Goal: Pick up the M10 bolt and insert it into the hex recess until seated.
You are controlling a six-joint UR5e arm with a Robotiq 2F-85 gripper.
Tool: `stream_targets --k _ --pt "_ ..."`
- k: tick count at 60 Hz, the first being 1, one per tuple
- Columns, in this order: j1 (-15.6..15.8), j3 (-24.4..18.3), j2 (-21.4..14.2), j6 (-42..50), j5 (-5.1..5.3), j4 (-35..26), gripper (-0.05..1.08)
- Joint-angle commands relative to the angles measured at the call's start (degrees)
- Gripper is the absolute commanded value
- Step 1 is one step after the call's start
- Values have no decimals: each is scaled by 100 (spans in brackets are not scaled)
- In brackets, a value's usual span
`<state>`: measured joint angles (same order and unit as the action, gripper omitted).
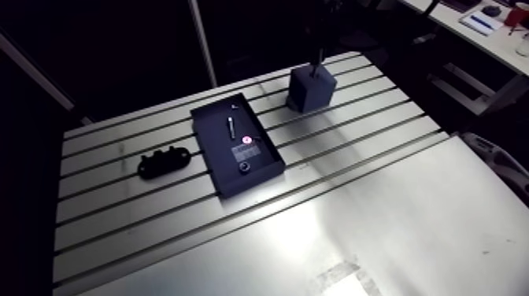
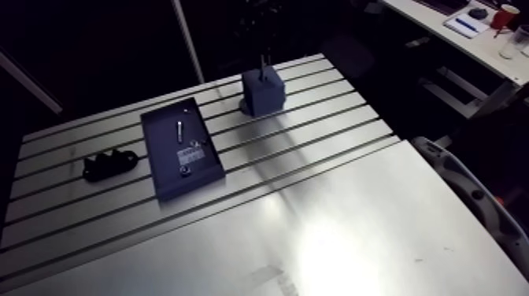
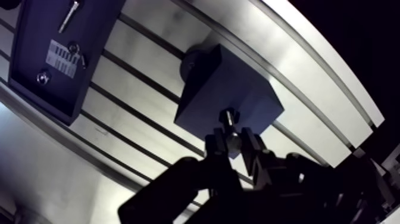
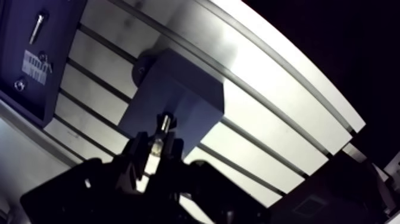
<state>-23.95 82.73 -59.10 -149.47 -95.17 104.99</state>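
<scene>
Black two-finger gripper clamped on a shiny steel bolt over a matte dark-grey cubic block.
Its fingers pinch the smooth shank; the bolt's far end sits at the block's flat top face. Beside the block, a shallow rectangular dark tray lies on the slotted aluminium table.

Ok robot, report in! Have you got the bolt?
Jaws shut on bolt. Bolt's end at top of dark block; seating unclear. Tray well aside, nothing blocking.
</scene>
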Motion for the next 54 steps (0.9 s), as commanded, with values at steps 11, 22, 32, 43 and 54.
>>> stream_targets --k 11,22,32,43,54 --pt "-23 -7 0 -9 -5 1 75" --pt "-23 -7 0 -9 -6 0 75" --pt "-14 -7 9 -9 1 7 75" --pt "-5 -25 9 -9 -6 7 75" --pt "-5 -25 18 -9 -6 9 75"
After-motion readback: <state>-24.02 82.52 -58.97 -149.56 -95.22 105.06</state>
